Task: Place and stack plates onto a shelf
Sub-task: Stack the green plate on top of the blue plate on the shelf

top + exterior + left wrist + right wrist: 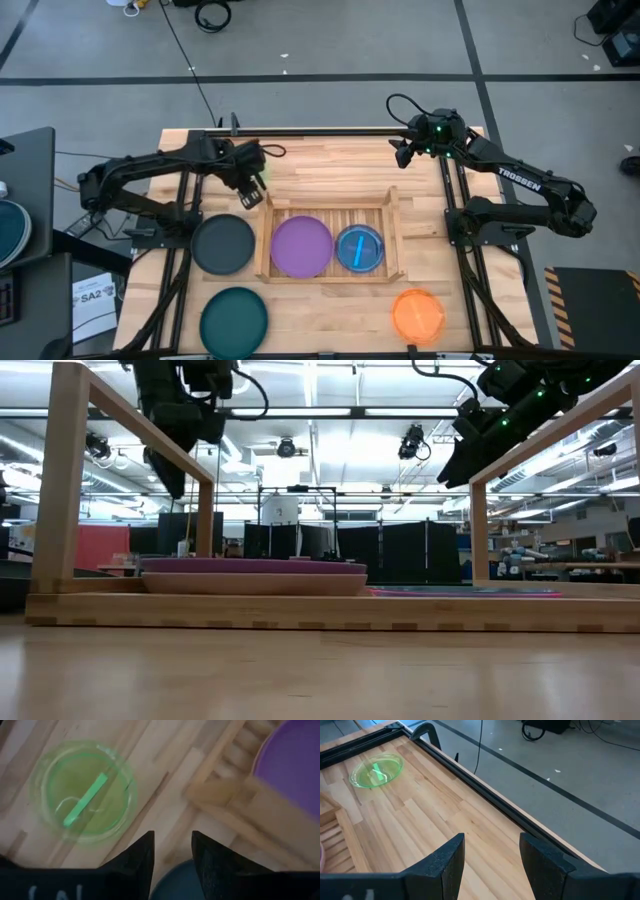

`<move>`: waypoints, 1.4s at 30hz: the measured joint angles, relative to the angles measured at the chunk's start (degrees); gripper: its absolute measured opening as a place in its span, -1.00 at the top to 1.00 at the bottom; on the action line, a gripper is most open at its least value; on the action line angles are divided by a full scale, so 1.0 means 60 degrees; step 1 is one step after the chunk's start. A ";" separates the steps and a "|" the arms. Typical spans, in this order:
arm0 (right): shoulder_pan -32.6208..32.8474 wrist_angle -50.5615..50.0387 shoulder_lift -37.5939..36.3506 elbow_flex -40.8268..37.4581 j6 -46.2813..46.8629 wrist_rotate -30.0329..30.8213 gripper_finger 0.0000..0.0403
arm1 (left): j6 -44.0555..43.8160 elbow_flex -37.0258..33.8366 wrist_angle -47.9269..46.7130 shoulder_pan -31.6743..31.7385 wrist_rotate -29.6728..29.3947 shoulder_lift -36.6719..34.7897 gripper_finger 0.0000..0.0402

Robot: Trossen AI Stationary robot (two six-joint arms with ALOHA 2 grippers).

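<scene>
The shelf (pixel 392 215) is a light-wood slatted tray in the middle of the table. A large purple plate (pixel 301 246) and a small blue plate (pixel 359 249) lie flat in it. A small lime green plate (pixel 85 790) lies flat on the table off the shelf's far left corner. My left gripper (pixel 250 188) hovers open above that spot, its fingers (pixel 135 857) well above the green plate and clear of it. My right gripper (pixel 404 152) waits open above the table's far edge and sees the green plate (pixel 376 770) from afar.
A dark grey plate (pixel 223 244) lies on the table left of the shelf, a teal plate (pixel 234 320) near the front left, and an orange plate (pixel 417 315) near the front right. The shelf's upright posts (pixel 65 480) stand at its corners. A black rail (pixel 485 785) runs along the far edge.
</scene>
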 joint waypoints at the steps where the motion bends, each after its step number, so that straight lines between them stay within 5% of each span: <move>1: 0.0000 0.0000 0.0000 0.0000 0.0000 0.0003 0.04 | 0.0181 0.0000 -0.0115 0.0093 0.0000 -0.0002 0.32; 20: -0.0003 0.0000 0.0000 0.0000 0.0000 0.0000 0.04 | 0.1800 0.0000 0.0271 0.3459 -0.0003 0.0393 0.32; 42: -0.0002 0.0000 0.0000 0.0000 0.0000 0.0002 0.04 | 0.2249 0.0004 0.1716 0.7088 0.0244 0.3399 0.32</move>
